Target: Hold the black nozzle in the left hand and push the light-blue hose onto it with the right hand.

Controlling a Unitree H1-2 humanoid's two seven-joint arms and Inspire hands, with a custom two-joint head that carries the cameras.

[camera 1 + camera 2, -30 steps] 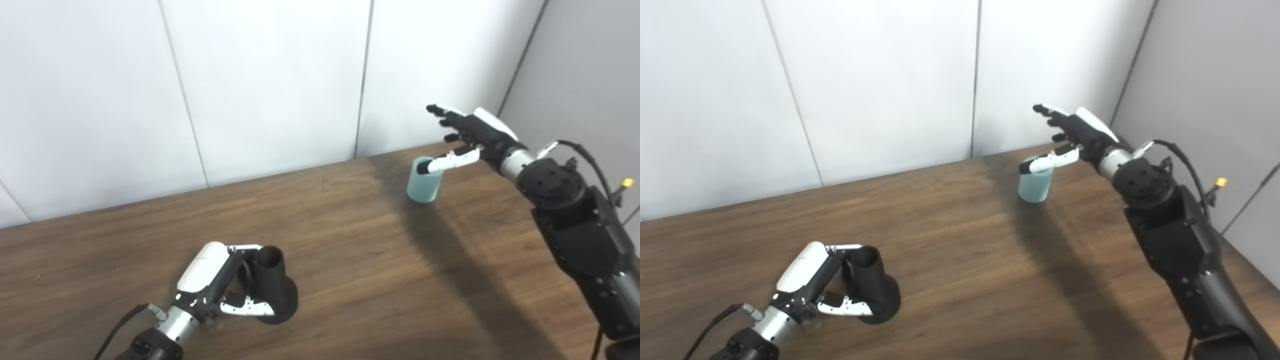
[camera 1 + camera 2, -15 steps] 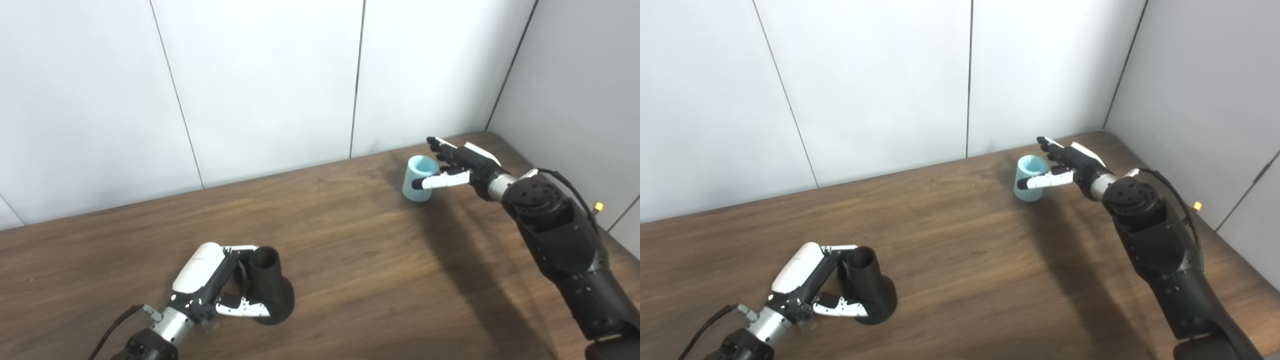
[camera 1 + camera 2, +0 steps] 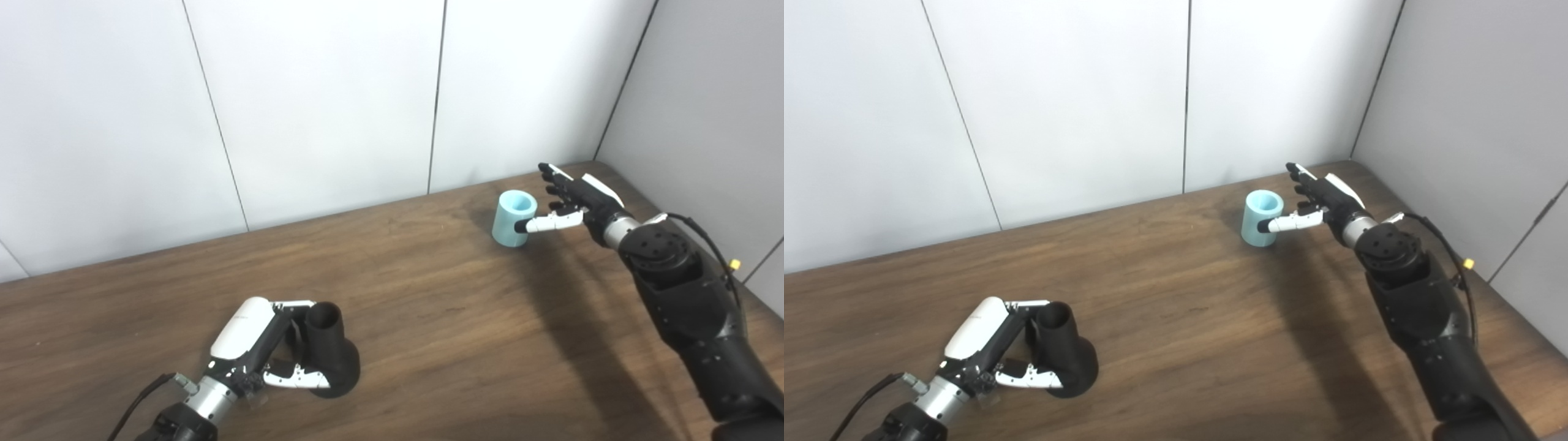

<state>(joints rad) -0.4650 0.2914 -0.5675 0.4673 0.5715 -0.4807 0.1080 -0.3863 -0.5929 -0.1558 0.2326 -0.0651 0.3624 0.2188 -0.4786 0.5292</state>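
Left robot hand [image 3: 263, 352] wrapped around the nozzle [image 3: 327, 358]: fingers [image 3: 294, 304] hooked behind the neck, thumb [image 3: 297, 381] across the flared base. Nozzle stands upright on the worktop [image 3: 429, 318], wide end down, open neck up. It looks gripped, base on the wood.

Hose [image 3: 513, 218] is a short light-blue tube, upright, open end up, far across the worktop from the nozzle, up and to the right near the wall corner. Well apart from the nozzle.

Right robot hand [image 3: 572, 199] sits just right of the hose, spread wide, holding nothing. Fingers [image 3: 551, 174] extended and fanned, pointing past the hose's far-right side toward the wall. Thumb [image 3: 545, 224] reaches toward the hose's right wall, tip at or very near it; contact can't be confirmed from either view. Fingers are beside and behind the tube's right side, none around it.

Right arm [image 3: 692, 294] stretches from the bottom right toward the hose, casting a dark shadow on the wood between it and the nozzle.
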